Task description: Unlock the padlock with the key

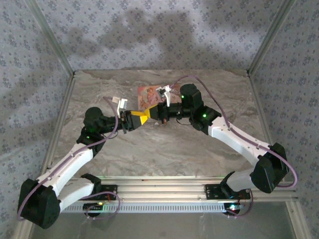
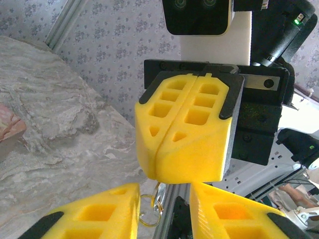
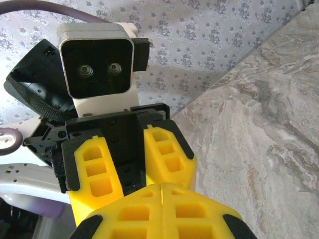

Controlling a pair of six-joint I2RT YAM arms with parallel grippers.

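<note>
**Now the two hands meet over the key ring**

Plainly we are early in the job: nothing yet reads as a key entering a lock. Above the tabletop [image 1: 164, 149], in front of the pink box [image 1: 148, 94], the two arms come nose to nose.

The right hand [image 2: 162, 169] is clenched, its yellow fingers pressed flat together along one seam. From the bottom of that seam hangs a small metal key ring [image 2: 149, 209]. We judge that the key is pinched inside the seam, though its blue head is hidden from us.

The left hand [image 2: 164, 191] is released, its two fingers [image 2: 94, 214] standing apart on either side of the dangling ring and touching nothing that we can make out.

Where the padlock sits we cannot tell. From above, the meeting point is yellow on yellow, and we cannot separate a lock body from the foam fingers.

The step in hand looks like a transfer or a regrip at the ring. The next move calls for the left fingers to come together squarely on what hangs there without knocking it askew, and only then for the right hand to let go.
</note>
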